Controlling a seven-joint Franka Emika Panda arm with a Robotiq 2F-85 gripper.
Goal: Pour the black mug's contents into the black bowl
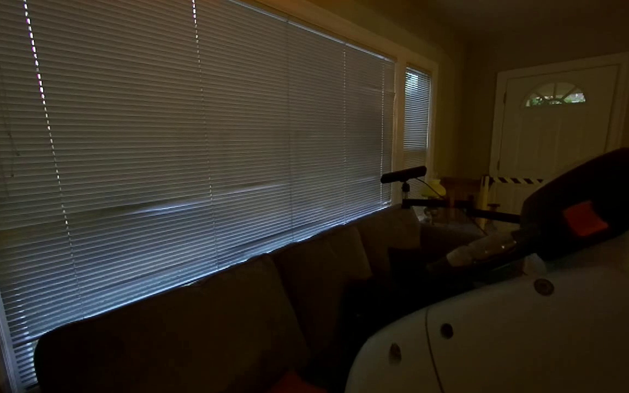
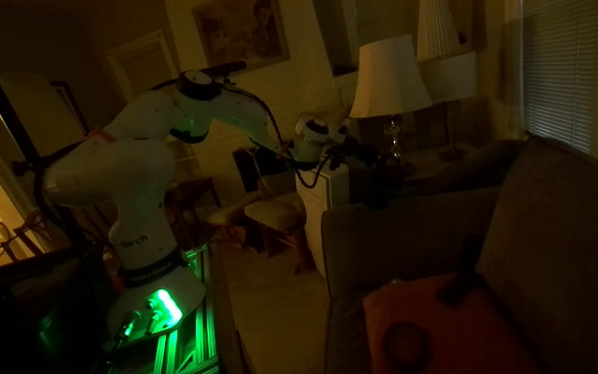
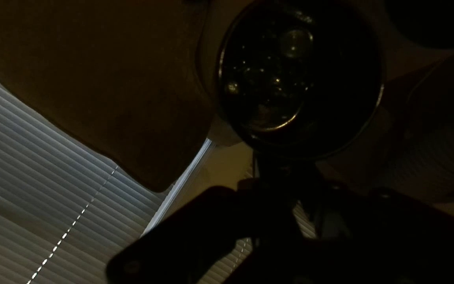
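Note:
The black mug (image 3: 341, 90) shows in the wrist view with its round mouth facing the camera; shiny, bubble-like glints lie inside it. My gripper (image 3: 282, 177) is shut on it at the near side, apparently by the handle; darkness hides the exact contact. In an exterior view my gripper (image 2: 369, 156) is a dark shape at the end of the arm, above the sofa's arm; the mug cannot be made out clearly there. A dark round thing on the orange cushion, apparently the black bowl (image 2: 407, 345), lies nearer the camera, well apart from the gripper.
The room is very dark. The brown sofa (image 2: 403, 244) carries the orange cushion (image 2: 449, 311), with a dark object (image 2: 457, 285) on it. Lamps (image 2: 390, 78) and a white cabinet (image 2: 325, 192) stand behind the gripper. Window blinds (image 1: 183, 136) run behind the sofa.

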